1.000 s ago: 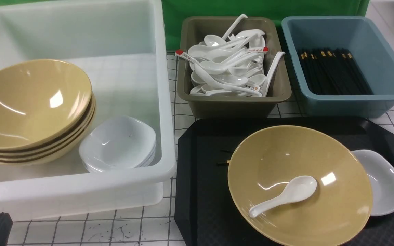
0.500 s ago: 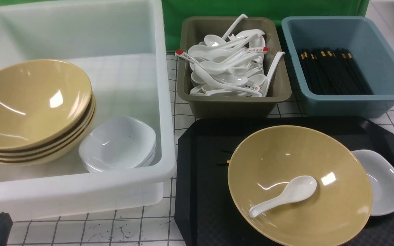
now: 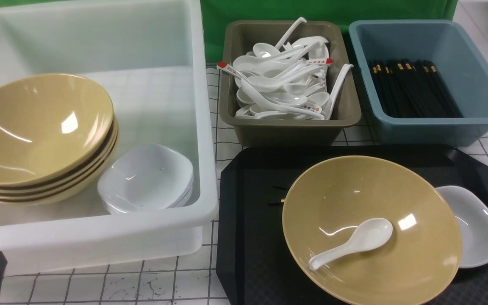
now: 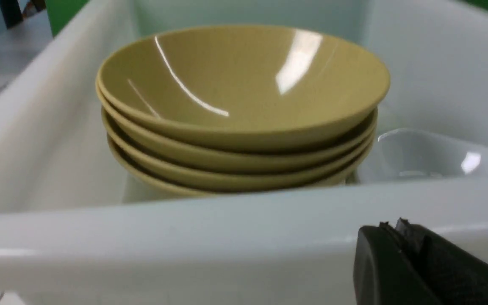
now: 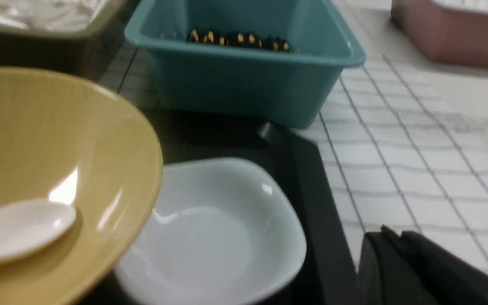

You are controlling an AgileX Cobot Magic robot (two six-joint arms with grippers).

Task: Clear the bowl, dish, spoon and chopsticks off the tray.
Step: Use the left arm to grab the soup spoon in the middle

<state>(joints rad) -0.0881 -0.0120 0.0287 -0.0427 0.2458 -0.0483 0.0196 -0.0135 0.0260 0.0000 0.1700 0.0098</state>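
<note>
On the black tray (image 3: pixel 248 237) sits the tan bowl (image 3: pixel 371 190), with the white spoon (image 3: pixel 352 242) lying inside it. The white dish (image 3: pixel 477 226) lies at the bowl's right, partly under its rim. Only the tips of the chopsticks (image 3: pixel 277 202) stick out from under the bowl's left side. My left gripper (image 4: pixel 392 226) is shut and empty, low in front of the white tub's near wall. My right gripper (image 5: pixel 392 235) hangs over the tray's right rim (image 5: pixel 311 190), beside the dish (image 5: pixel 210 228), fingers together and holding nothing.
The white tub (image 3: pixel 100 237) on the left holds stacked tan bowls (image 3: pixel 36 127) and stacked white dishes (image 3: pixel 146 178). Behind the tray stand an olive bin (image 3: pixel 286 131) of spoons and a blue bin (image 3: pixel 439 127) of chopsticks. A pinkish container (image 5: pixel 460 34) stands further right.
In the front view my left gripper has risen a little and shifted left at the bottom corner. Nothing on the tray has moved.
</note>
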